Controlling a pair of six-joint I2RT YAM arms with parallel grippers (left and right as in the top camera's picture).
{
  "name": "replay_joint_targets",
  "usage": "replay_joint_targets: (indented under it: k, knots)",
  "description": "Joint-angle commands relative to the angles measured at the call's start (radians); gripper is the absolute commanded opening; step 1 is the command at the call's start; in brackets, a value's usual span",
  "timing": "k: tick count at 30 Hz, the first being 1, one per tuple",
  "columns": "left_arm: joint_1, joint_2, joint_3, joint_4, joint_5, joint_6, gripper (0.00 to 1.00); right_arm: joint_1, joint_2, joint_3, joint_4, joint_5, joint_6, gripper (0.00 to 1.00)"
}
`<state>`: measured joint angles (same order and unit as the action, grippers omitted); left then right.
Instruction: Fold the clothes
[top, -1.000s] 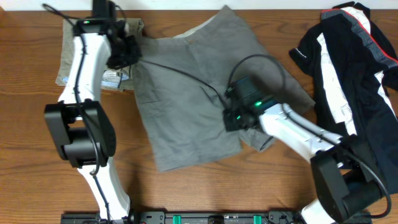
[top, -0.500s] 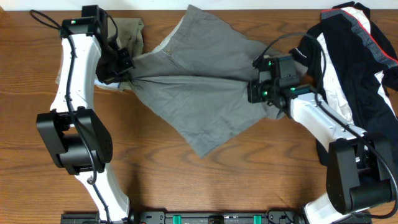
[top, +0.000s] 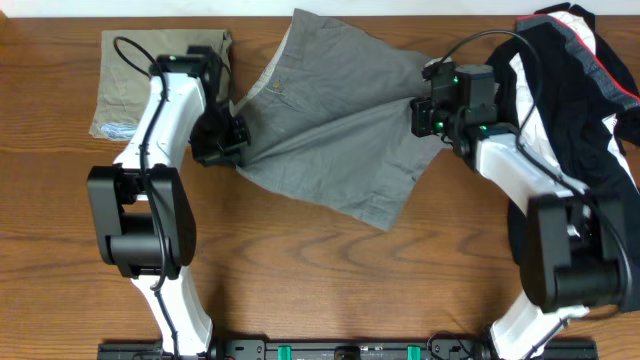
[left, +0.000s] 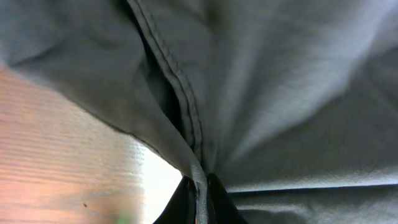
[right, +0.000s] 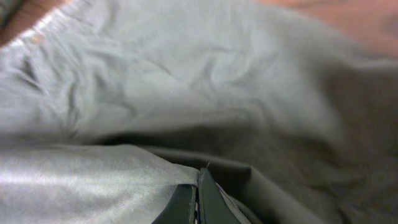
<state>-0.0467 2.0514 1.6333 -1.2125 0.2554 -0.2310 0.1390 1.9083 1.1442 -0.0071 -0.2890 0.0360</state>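
Note:
The grey shorts (top: 335, 125) hang stretched between my two grippers above the table's middle, waistband toward the far edge. My left gripper (top: 228, 143) is shut on the shorts' left edge; the left wrist view shows a seamed hem (left: 200, 180) pinched between the fingers (left: 199, 202). My right gripper (top: 425, 115) is shut on the shorts' right edge; the right wrist view shows cloth (right: 155, 112) clamped in the jaws (right: 198, 199). The khaki shorts (top: 125, 85) lie folded at the far left. The black top with white and red stripes (top: 575, 90) lies crumpled at the far right.
The wooden table (top: 330, 280) shows bare wood along the near side. The left arm reaches across the khaki shorts. The right arm's cable (top: 480, 45) loops over the black top's edge.
Both grippers kept their hold on the grey shorts. The left gripper moved nearer and a bit right, the right gripper moved farther back, and the shorts' hanging corner swung right.

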Motion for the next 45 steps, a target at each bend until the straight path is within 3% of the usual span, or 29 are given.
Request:
replay_joint_targets:
  k: [1, 8, 14, 18, 25, 26, 28, 31, 34, 36, 37, 39, 40, 42, 45]
  knots:
    - [-0.010, -0.021, -0.048, 0.008, -0.021, -0.024, 0.06, -0.020, 0.083, 0.095, -0.029, -0.008, -0.034, 0.01]
    - [-0.012, -0.021, -0.069, 0.023, -0.021, -0.034, 0.06, -0.039, 0.111, 0.293, -0.293, -0.007, -0.064, 0.01]
    - [-0.011, -0.021, -0.069, 0.051, -0.021, -0.037, 0.06, -0.037, 0.100, 0.459, -0.775, -0.062, -0.052, 0.01]
    - [-0.009, -0.021, -0.069, 0.098, -0.021, -0.037, 0.06, -0.009, 0.100, 0.467, -0.984, -0.082, -0.052, 0.01]
    - [0.023, -0.021, -0.069, 0.178, -0.021, -0.037, 0.06, 0.033, 0.098, 0.457, -1.141, -0.003, -0.058, 0.02]
    - [0.029, -0.021, -0.069, 0.190, -0.021, -0.037, 0.06, 0.032, 0.096, 0.457, -1.136, 0.006, -0.051, 0.07]
    - [0.040, -0.021, -0.069, 0.214, -0.021, -0.036, 0.06, 0.032, 0.086, 0.459, -1.119, 0.008, -0.052, 0.36]
    - [0.049, -0.021, -0.069, 0.258, -0.021, -0.015, 0.06, 0.036, 0.042, 0.459, -1.080, 0.019, -0.052, 0.66]
    - [0.048, -0.021, -0.069, 0.283, -0.021, 0.005, 0.06, 0.044, -0.017, 0.459, -1.059, 0.046, -0.053, 0.85]
    - [0.047, -0.021, -0.069, 0.286, -0.021, 0.005, 0.06, 0.051, -0.064, 0.459, -1.059, 0.050, -0.062, 0.91]
    - [0.047, -0.021, -0.069, 0.285, -0.021, 0.005, 0.10, 0.055, -0.085, 0.459, -1.063, 0.050, -0.064, 0.92]
    - [0.047, -0.021, -0.069, 0.280, -0.020, 0.005, 0.50, 0.070, -0.117, 0.459, -1.078, 0.048, -0.067, 0.92]
    - [0.047, -0.021, -0.069, 0.276, -0.020, 0.005, 0.65, 0.080, -0.126, 0.458, -1.090, 0.045, -0.072, 0.92]
    - [0.048, -0.021, -0.069, 0.268, -0.021, 0.011, 0.75, 0.114, -0.132, 0.458, -1.120, 0.044, -0.080, 0.91]
    - [0.055, -0.029, -0.061, 0.244, -0.040, 0.031, 0.77, 0.184, -0.132, 0.458, -1.175, 0.027, -0.129, 0.87]
